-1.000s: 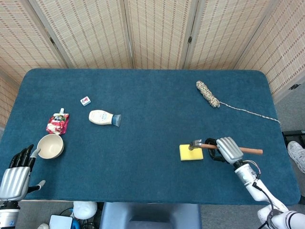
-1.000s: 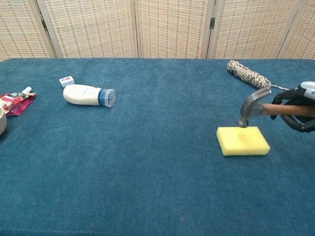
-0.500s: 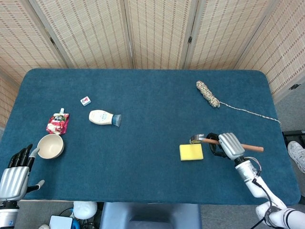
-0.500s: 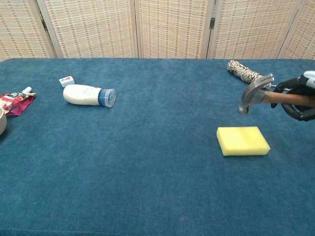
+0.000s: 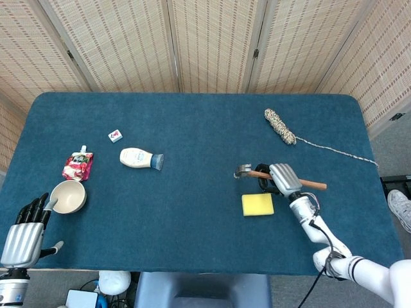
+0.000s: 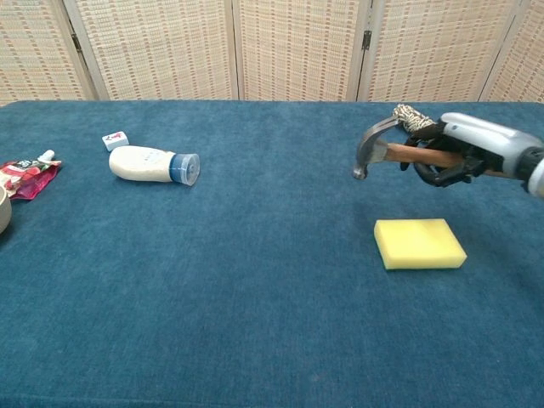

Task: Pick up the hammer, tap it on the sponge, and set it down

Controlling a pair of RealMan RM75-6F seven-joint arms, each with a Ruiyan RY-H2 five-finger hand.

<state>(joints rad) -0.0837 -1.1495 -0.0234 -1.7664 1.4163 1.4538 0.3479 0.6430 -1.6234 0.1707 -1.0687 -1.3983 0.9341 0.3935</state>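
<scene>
Since one second ago, the hammer (image 6: 399, 153) has been lifted off the sponge (image 6: 420, 243) and carried up and toward the far-left side of it. Then its metal head was resting on the sponge's far edge; now the head hangs in the air, clear of the sponge, on the far-left side of it. The wooden handle is clamped in the fingers of the right hand (image 6: 460, 150), which are wrapped around it close to the head, and in the head view the free end of the handle sticks out to the right.

It is judged that the tap is done and the step in hand is to set the hammer down. A bare part of the table (image 5: 192, 212) beside the sponge should be chosen, not the sponge itself. The handle should be kept nearly level while it is lowered, so that head and handle touch the cloth almost together. The fingers should be released only when the weight is carried by the table.

Beyond the sponge, the rope (image 5: 280, 126) lies near and should be avoided. Well apart to the left of the sponge lie the bottle (image 5: 140, 158), the small cube (image 5: 115, 135), the pouch (image 5: 78, 164) and the bowl (image 5: 67, 196). The left hand (image 5: 24, 235) rests even farther left, at the near table edge, with its fingers apart and nothing in them.
</scene>
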